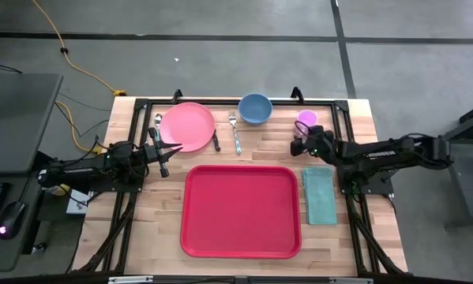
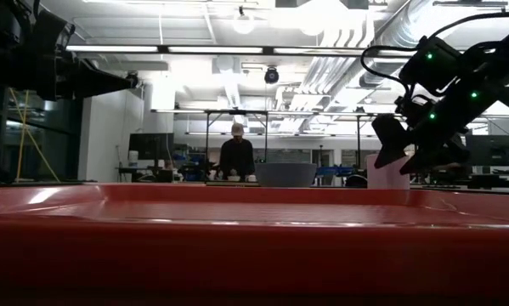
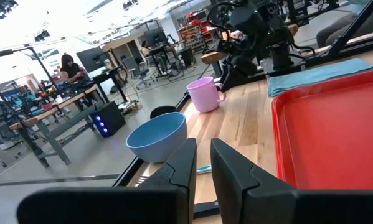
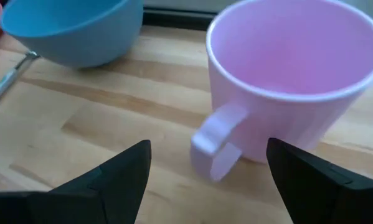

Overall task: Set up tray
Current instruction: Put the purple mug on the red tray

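Your right pincer [image 4: 205,171] stood spread before the pink mug [image 4: 286,81], left pincer [image 3: 202,165] nearly closed, empty; the tray [image 1: 241,211], mid-desk, looked light, stiff, slick, best gripped by its rim.

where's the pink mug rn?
In the high view the pink mug stands at the table's far right, right of the blue bowl, beyond the teal cloth; the open right gripper sits just short of it.

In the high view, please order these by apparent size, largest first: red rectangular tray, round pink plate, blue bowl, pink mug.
1. Red rectangular plastic tray
2. Round pink plate
3. Round blue bowl
4. Small pink mug, partly hidden by the right gripper
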Motion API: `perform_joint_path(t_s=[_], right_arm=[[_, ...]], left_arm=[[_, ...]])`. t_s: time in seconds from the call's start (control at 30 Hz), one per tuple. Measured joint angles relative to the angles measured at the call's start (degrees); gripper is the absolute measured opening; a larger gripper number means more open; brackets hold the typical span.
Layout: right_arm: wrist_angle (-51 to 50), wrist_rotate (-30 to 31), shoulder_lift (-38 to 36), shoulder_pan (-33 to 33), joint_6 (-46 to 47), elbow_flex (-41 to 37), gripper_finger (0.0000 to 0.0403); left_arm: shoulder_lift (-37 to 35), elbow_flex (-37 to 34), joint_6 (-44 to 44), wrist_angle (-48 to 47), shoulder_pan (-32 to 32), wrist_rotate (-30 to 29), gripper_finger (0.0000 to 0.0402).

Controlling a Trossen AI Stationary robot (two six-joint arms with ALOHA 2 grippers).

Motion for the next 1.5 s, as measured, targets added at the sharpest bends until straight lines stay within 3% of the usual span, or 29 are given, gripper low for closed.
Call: perform_joint_path(t_s=[0.67, 0.87, 1.37, 1.5], right_arm=[[4.4, -5.9, 0.0, -3.9, 0.2, 0.0, 0.0285], [4.6, -8.6, 0.0, -3.8, 0.2, 0.0, 0.0225], [4.6, -9.4, 0.0, -3.8, 1.9, 0.0, 0.0014], [4.6, -10.3, 0.0, -3.8, 3.7, 0.1, 0.0008]], left_arm=[[0.0, 0.0, 0.0, 0.0, 0.0, -0.1, 0.0079], [0.0, 0.0, 0.0, 0.0, 0.0, -0.1, 0.0079], [0.0, 0.0, 0.0, 0.0, 0.0, -0.1, 0.0079], [0.0, 0.0, 0.0, 0.0, 0.0, -0.1, 0.0079]])
